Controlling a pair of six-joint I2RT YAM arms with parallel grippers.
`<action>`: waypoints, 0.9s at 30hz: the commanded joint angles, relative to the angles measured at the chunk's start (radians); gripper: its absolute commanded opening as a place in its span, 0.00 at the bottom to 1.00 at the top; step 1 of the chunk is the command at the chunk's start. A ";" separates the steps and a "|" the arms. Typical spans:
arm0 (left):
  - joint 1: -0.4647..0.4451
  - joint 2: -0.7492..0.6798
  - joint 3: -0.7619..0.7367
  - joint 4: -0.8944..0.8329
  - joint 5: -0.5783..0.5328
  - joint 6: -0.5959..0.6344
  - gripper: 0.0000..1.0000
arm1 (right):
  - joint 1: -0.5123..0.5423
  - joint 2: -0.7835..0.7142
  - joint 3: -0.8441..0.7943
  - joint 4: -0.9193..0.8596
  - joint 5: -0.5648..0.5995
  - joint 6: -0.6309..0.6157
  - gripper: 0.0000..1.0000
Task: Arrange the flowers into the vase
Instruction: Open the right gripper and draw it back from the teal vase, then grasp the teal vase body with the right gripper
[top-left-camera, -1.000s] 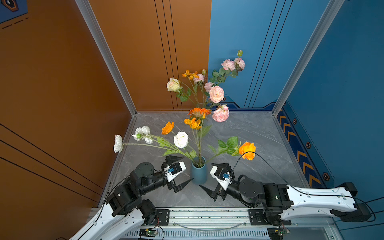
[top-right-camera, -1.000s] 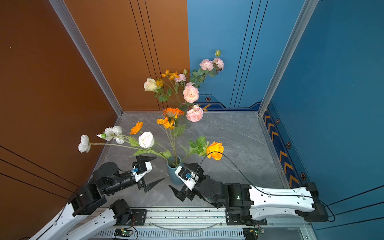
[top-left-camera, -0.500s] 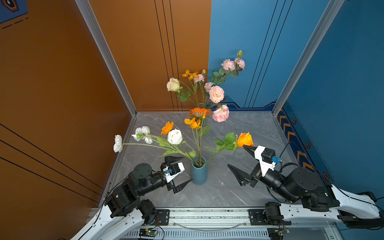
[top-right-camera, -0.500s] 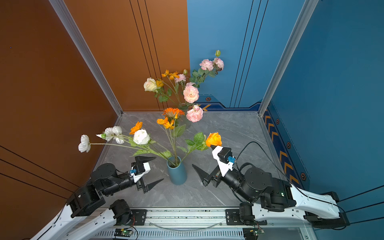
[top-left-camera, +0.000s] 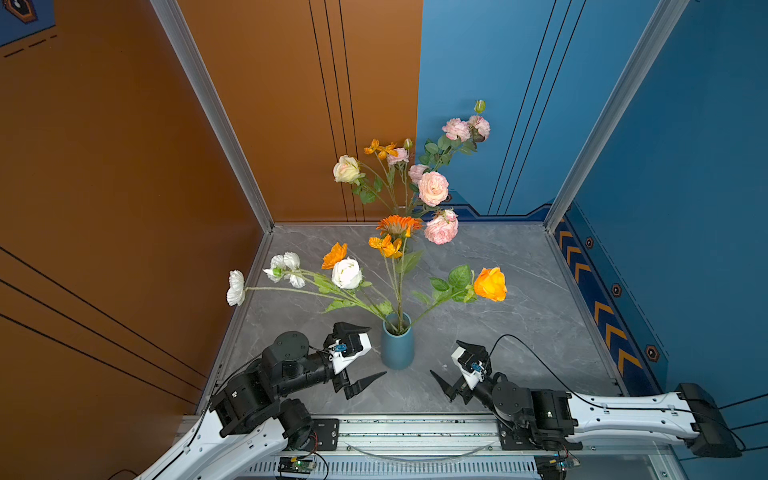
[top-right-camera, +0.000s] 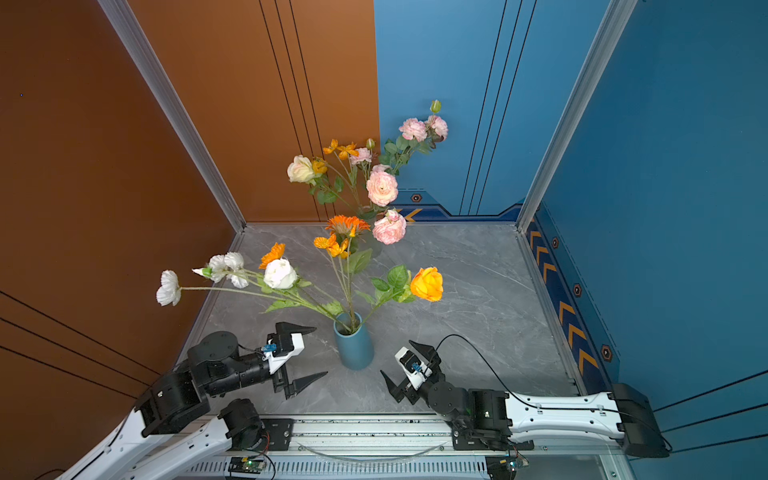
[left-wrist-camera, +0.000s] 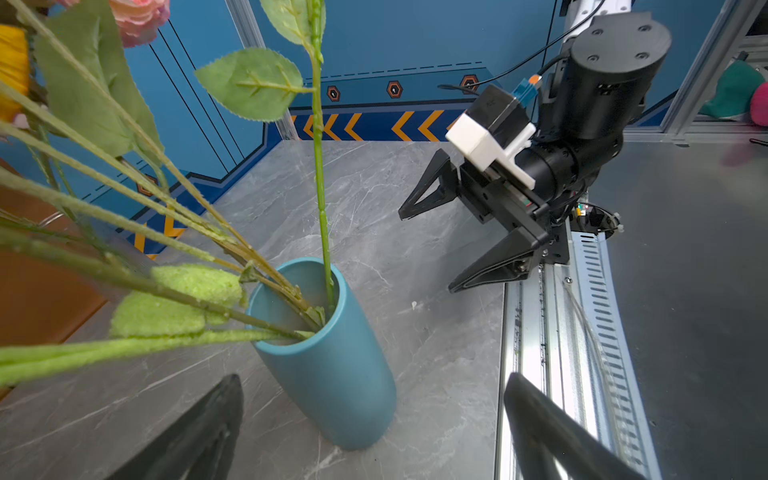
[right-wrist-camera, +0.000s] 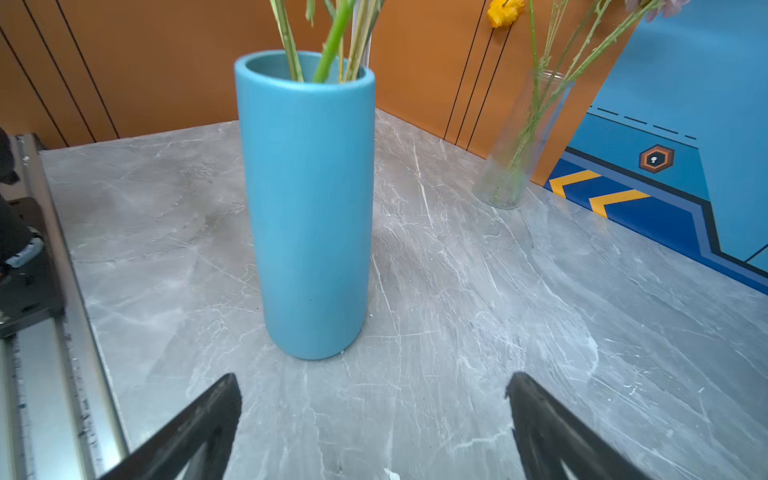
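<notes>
Grey tabletop (top-left-camera: 519, 332): flowers (top-left-camera: 346, 273) in blue vase (top-left-camera: 397, 349) between left hand (top-left-camera: 377, 350) and right hand (top-left-camera: 444, 356), both spread; glass vase (right-wrist-camera: 519, 141) behind.

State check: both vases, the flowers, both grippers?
Blue vase: upright, holding several stems.
Glass vase: upright at the back, holding stems.
Orange rose: in the blue vase, leaning right.
White flowers: in the blue vase, leaning left.
Pink roses: in the glass vase.
Left gripper: open, empty.
Right gripper: open, empty.

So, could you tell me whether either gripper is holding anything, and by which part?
Nothing is held: the left gripper and right gripper both stand open and empty either side of the blue vase.
</notes>
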 joint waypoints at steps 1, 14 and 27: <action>-0.005 -0.024 -0.010 -0.026 -0.037 -0.034 0.98 | -0.090 0.106 0.040 0.370 -0.130 -0.072 1.00; 0.056 0.010 -0.015 -0.023 -0.006 -0.033 0.98 | -0.329 0.581 0.161 0.832 -0.577 0.004 1.00; 0.080 0.030 -0.012 -0.023 0.029 -0.033 0.98 | -0.391 0.857 0.304 0.986 -0.697 0.095 1.00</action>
